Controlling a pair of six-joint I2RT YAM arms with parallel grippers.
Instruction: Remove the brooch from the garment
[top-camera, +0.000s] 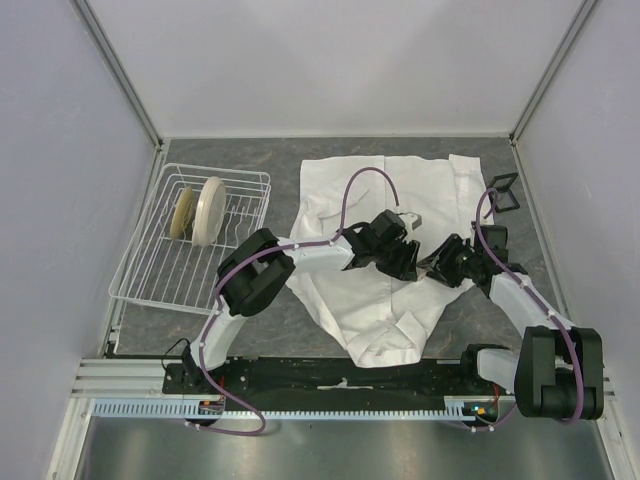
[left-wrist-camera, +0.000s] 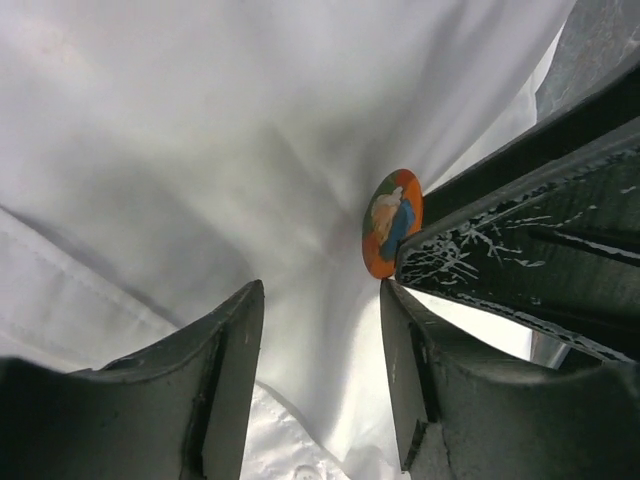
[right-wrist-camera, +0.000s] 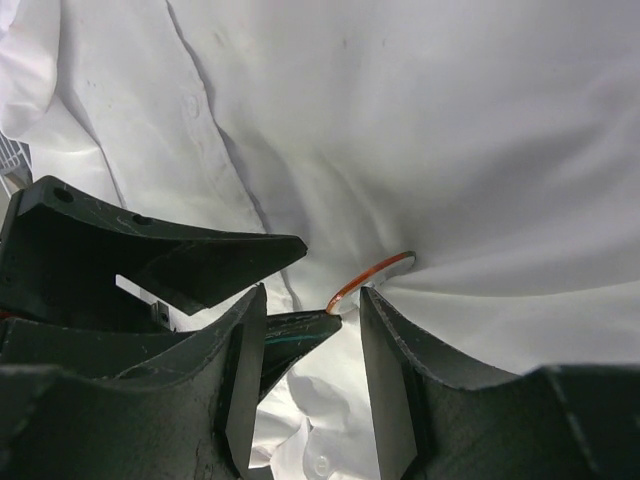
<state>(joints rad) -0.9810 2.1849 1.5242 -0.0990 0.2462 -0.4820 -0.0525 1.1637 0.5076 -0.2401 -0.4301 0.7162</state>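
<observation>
The overhead view is lit evenly from above, and only soft shadows are cast on the worktop (top-camera: 280, 322). In the wrist views the garment (left-wrist-camera: 180, 150) is a soft greyish white, while the left pincer (left-wrist-camera: 320, 292) and the right pincer (right-wrist-camera: 312, 293) are rendered dark and soft-focused.

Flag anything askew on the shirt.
The brooch sits tilted rather than flat, and the white shirt puckers into folds converging on it, as if the cloth is being tugged there. Nothing looks torn.
</observation>
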